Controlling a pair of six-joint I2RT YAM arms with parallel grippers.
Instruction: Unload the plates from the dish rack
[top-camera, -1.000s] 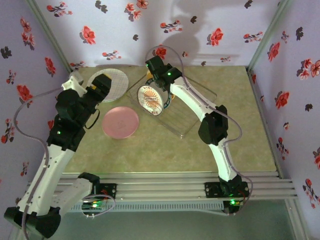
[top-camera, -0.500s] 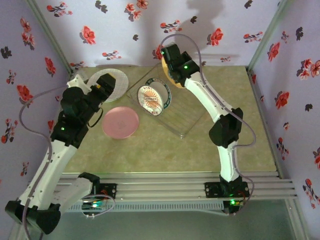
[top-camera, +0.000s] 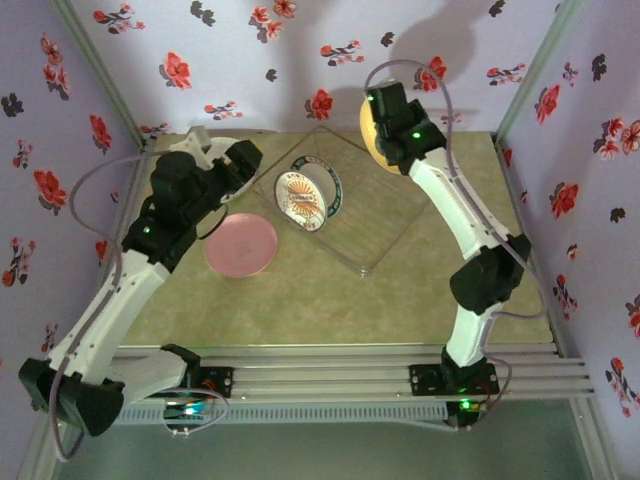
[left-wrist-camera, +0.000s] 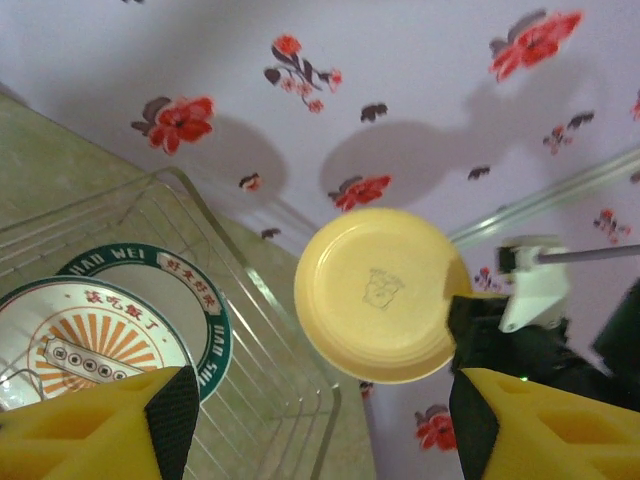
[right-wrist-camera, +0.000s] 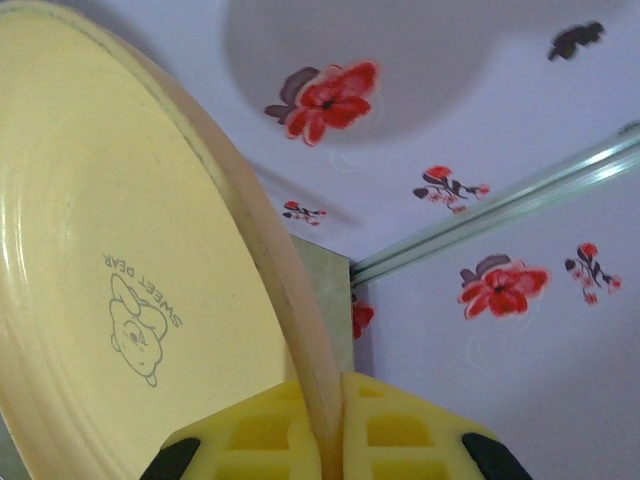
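Yellow plate (right-wrist-camera: 120, 250) on edge, rim pinched in right gripper (right-wrist-camera: 325, 425), aloft past dish rack (top-camera: 370, 225) far corner. Sunburst plate (top-camera: 300, 197), green-rimmed plate (top-camera: 336, 188) upright in rack. Pink plate (top-camera: 241, 243) flat beside it. Left gripper (left-wrist-camera: 320, 425) wide apart, empty.

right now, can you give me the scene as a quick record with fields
right hand: shut on the rim of the yellow plate, held up near the back wall
left hand: open, holding nothing, facing the dish rack
in the dish rack: sunburst plate, green-rimmed plate behind it
pink plate: flat on the table, beside the dish rack
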